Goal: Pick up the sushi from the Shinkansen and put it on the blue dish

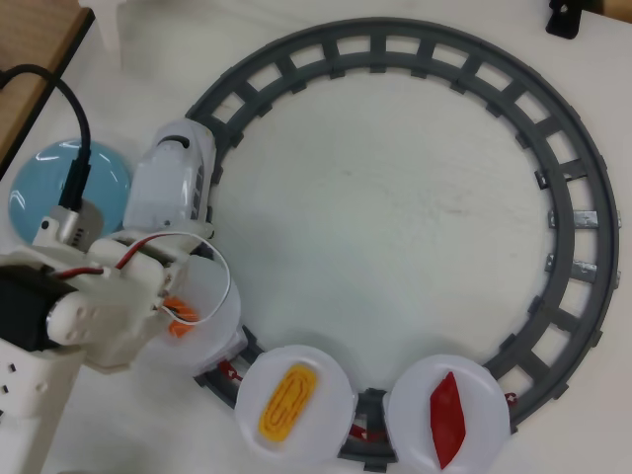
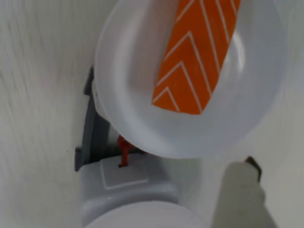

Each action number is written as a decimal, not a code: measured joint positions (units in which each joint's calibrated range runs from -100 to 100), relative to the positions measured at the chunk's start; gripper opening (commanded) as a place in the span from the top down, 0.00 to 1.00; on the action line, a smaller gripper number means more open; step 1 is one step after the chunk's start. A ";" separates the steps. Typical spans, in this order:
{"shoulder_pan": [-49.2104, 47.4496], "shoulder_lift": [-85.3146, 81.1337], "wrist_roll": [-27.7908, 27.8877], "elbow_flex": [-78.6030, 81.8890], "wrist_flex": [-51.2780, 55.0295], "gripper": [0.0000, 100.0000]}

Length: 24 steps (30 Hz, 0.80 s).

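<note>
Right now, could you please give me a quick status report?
Gripper over first plate, state unclear. Sushi on plate, not lifted. Blue dish empty. Nothing blocking.

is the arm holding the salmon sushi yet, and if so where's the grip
Nothing is held. In the wrist view the salmon sushi lies free on its white plate, with no fingers touching it; only one blurred fingertip shows, off the plate.

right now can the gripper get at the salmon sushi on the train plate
Probably yes. The gripper hangs right over the salmon sushi, which lies uncovered on its white plate behind the Shinkansen. Nothing shows between them; whether the jaws are open is unclear.
</note>
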 measured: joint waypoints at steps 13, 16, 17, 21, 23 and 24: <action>-8.01 1.86 -9.05 4.48 -6.81 0.66; -7.76 5.74 -9.16 4.48 -7.14 0.66; -7.85 7.09 -9.16 4.48 -7.31 0.66; -10.22 11.56 -9.67 5.03 -10.08 0.66; -10.30 12.57 -9.88 4.94 -10.76 0.66; -10.63 12.65 -9.88 4.94 -11.01 0.66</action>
